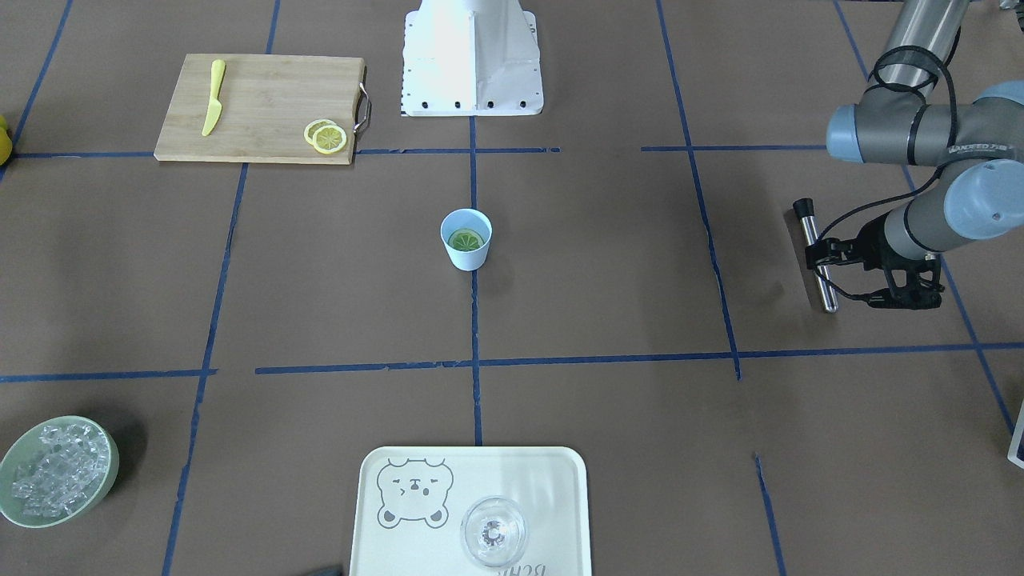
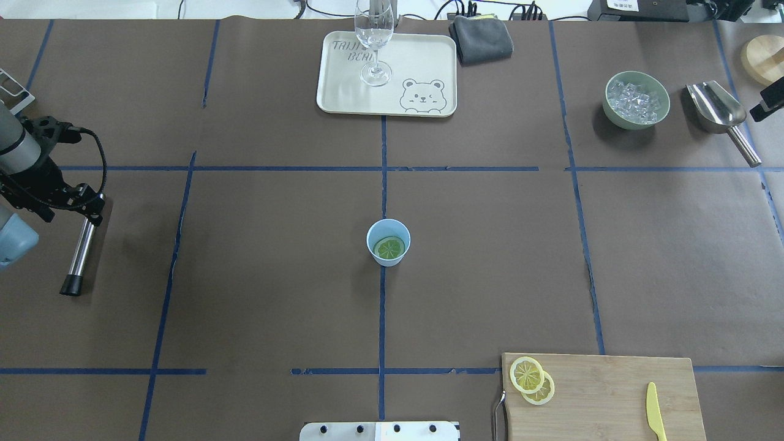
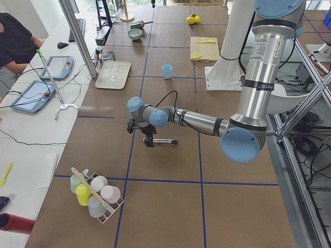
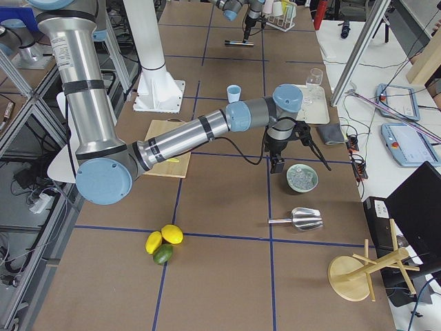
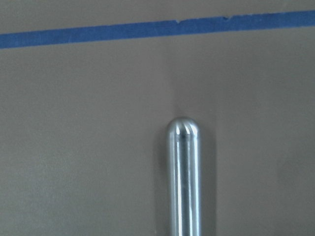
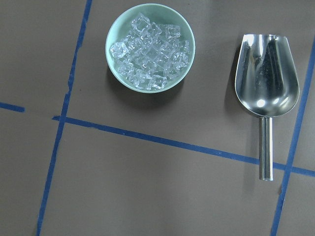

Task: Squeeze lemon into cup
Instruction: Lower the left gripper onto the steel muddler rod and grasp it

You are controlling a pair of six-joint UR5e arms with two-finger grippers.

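The light-blue cup (image 1: 466, 258) stands at the middle of the table, also in the overhead view (image 2: 387, 260). One lime slice (image 1: 466, 239) lies flat inside it (image 2: 389, 248). Two lemon slices (image 1: 326, 137) lie on the wooden board (image 2: 612, 392). My left gripper (image 1: 822, 258) is far from the cup, low over one end of a steel rod (image 2: 79, 254) lying on the table; I cannot tell if it grips the rod (image 5: 183, 172). My right gripper (image 4: 276, 164) hangs above the ice bowl; its state is unclear.
The pale green bowl of ice (image 6: 110, 49) and a steel scoop (image 6: 266, 73) lie below the right wrist. A tray (image 2: 343, 92) holds a clear glass (image 2: 374, 37). A yellow knife (image 1: 213, 96) lies on the board. Whole fruits (image 4: 164, 241) lie at the table's end.
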